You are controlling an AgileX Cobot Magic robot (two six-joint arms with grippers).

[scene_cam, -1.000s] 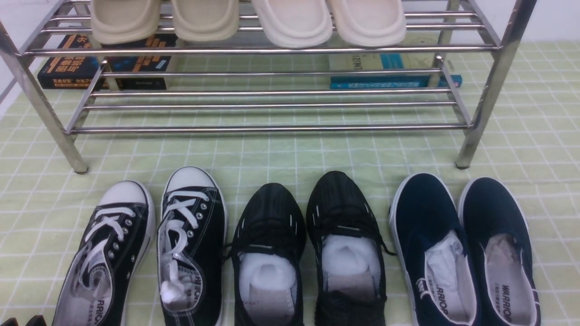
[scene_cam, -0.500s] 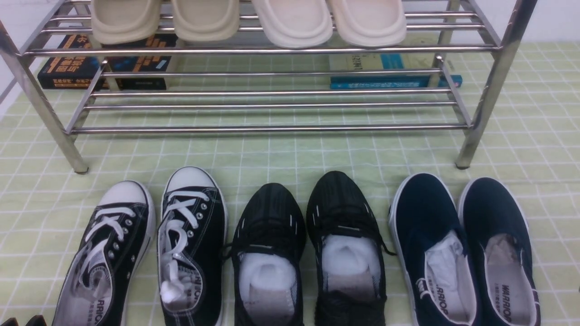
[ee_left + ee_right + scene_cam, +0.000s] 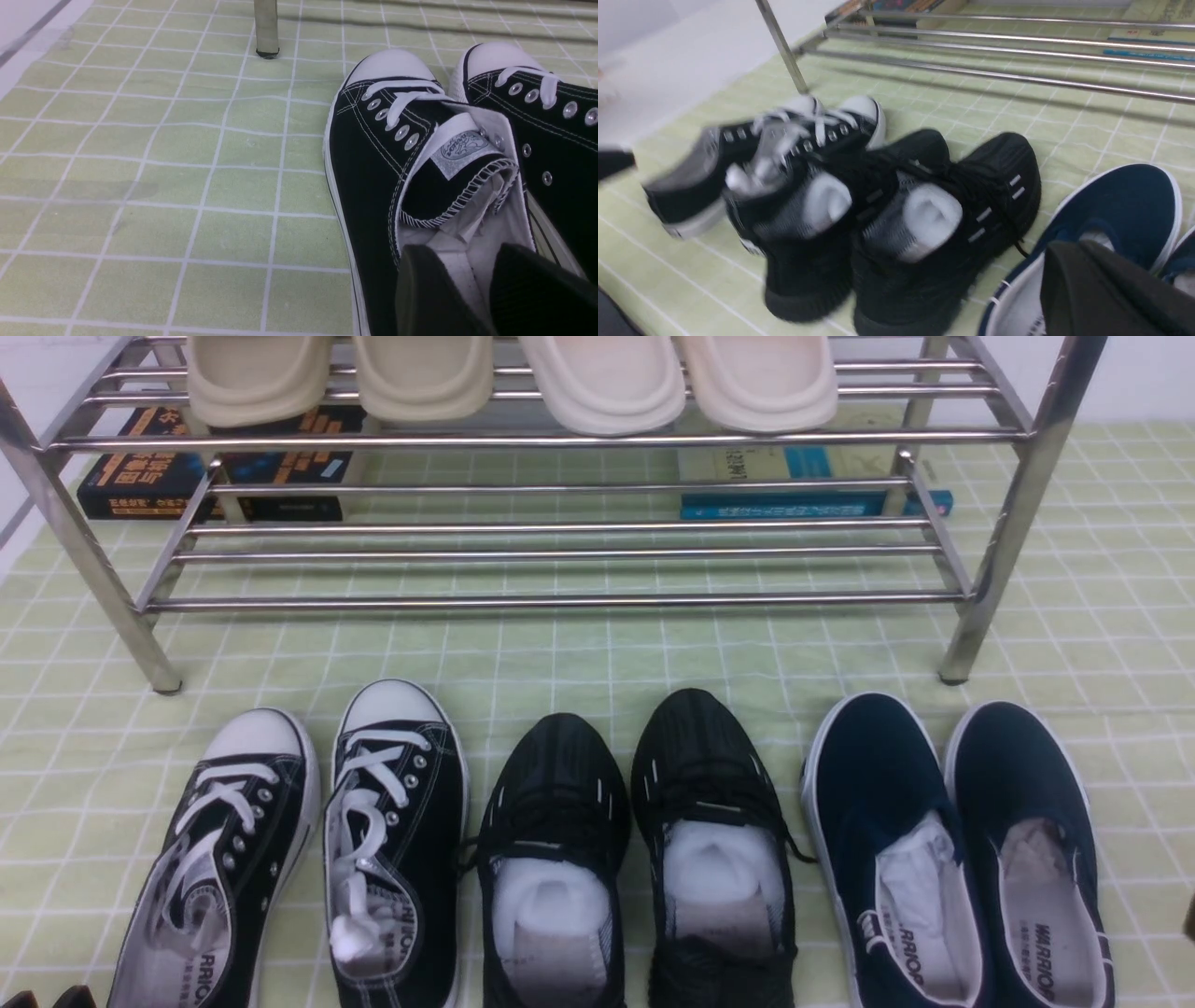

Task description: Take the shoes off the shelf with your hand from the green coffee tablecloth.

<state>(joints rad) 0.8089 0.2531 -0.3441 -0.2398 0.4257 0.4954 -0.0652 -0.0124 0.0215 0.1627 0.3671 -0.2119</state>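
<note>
The navy-blue slip-on shoes [image 3: 878, 775] stand side by side on the green checked tablecloth [image 3: 560, 653], in front of the right end of the silver shelf [image 3: 560, 600]. One also shows in the right wrist view [image 3: 1125, 205]. My right gripper [image 3: 1069, 261] hovers high, off to the right of the navy shoes, its dark fingers pressed together and holding nothing; in the front view only a dark sliver [image 3: 1190, 919] shows at the right edge. My left gripper [image 3: 472, 280] is open and empty above the left black lace-up sneaker [image 3: 373, 154]; its tips [image 3: 47, 999] peek in at the front view's bottom left.
Black lace-up sneakers [image 3: 392, 821] and black mesh trainers [image 3: 560, 784] stand left of the navy pair. Two pairs of pale slippers [image 3: 597, 383] lie on the shelf's top tier. Books [image 3: 149, 476] lie behind the shelf. The lower tier holds nothing.
A dark sliver of my right gripper has come into the front view at the right edge, beside the navy shoes. The shoes and the left gripper have not moved.
</note>
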